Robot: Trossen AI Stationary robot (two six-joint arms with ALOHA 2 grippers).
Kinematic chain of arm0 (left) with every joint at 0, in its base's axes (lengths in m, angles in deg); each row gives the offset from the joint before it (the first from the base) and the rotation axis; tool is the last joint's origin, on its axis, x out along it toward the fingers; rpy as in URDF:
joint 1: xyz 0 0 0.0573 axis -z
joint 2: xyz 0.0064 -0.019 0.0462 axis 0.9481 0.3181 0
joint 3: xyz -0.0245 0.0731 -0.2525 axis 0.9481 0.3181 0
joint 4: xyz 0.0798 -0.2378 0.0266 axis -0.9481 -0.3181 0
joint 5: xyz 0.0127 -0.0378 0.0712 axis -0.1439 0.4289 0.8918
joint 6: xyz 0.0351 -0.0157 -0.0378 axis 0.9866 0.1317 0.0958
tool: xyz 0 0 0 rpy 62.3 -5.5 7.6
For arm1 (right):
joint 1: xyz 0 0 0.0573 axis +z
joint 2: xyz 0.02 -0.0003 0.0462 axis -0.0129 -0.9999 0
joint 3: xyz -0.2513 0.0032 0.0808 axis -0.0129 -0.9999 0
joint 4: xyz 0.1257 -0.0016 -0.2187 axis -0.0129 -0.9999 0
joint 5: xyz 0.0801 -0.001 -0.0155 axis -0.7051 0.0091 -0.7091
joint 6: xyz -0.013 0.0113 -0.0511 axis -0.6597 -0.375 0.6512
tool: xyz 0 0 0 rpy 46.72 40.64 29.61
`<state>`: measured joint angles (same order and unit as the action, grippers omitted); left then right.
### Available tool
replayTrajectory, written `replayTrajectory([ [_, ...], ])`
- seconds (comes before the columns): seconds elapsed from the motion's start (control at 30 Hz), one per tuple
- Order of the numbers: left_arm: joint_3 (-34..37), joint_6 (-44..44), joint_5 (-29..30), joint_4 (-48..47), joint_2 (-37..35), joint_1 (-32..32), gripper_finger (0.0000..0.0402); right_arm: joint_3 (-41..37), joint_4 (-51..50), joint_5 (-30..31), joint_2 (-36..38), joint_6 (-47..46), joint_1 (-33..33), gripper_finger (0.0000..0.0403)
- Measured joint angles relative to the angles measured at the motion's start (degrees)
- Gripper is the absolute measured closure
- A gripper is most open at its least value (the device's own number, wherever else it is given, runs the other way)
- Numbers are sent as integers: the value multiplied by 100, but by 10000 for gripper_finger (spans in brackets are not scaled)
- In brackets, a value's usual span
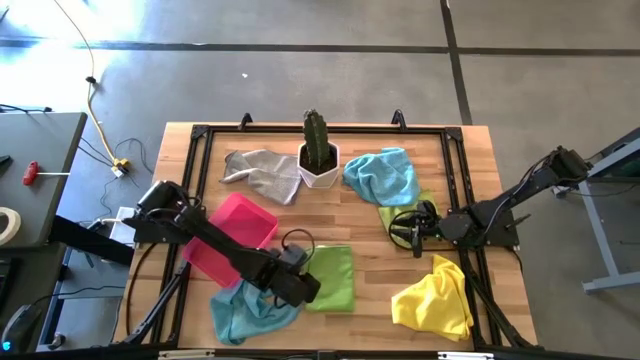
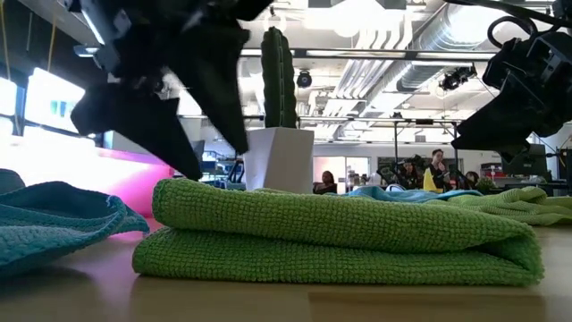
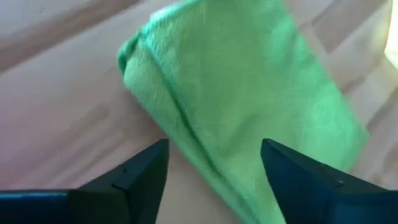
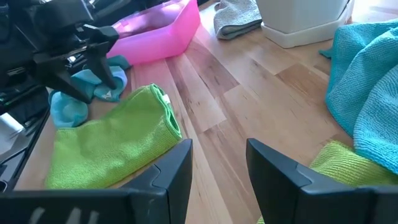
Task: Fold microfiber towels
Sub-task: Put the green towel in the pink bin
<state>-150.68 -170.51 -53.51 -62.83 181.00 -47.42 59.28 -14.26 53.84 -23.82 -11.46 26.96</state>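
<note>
A lime green towel [image 1: 332,278] lies folded flat on the wooden table near the front middle; it also shows in the low view [image 2: 340,237] and the left wrist view [image 3: 236,99]. My left gripper [image 1: 303,285] is open just above the towel's left edge and the light blue towel [image 1: 250,312] beside it, touching nothing that I can see. My right gripper [image 1: 405,232] is open and empty right of centre, over a second lime green towel [image 1: 408,212] that lies under a light blue one [image 1: 385,175]. A grey towel [image 1: 262,172] and a yellow towel [image 1: 435,295] lie crumpled.
A rigid pink tray [image 1: 238,232] sits under my left arm. A white pot with a cactus [image 1: 320,160] stands at the back middle. A black frame [image 1: 200,135] runs around the tabletop. Bare wood [image 1: 370,235] lies between the two grippers.
</note>
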Motion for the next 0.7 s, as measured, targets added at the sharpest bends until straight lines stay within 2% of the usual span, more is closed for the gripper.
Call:
replayTrajectory([
  [0.13,1,-163,101,24,189,-1,110,0,-14,0,0,5,0,261],
  [0.27,2,-343,95,304,395,-46,87,0,-44,0,-2,16,0,261],
  [0.7,-9,-790,102,1056,761,-114,82,0,-181,0,4,-13,2,261],
])
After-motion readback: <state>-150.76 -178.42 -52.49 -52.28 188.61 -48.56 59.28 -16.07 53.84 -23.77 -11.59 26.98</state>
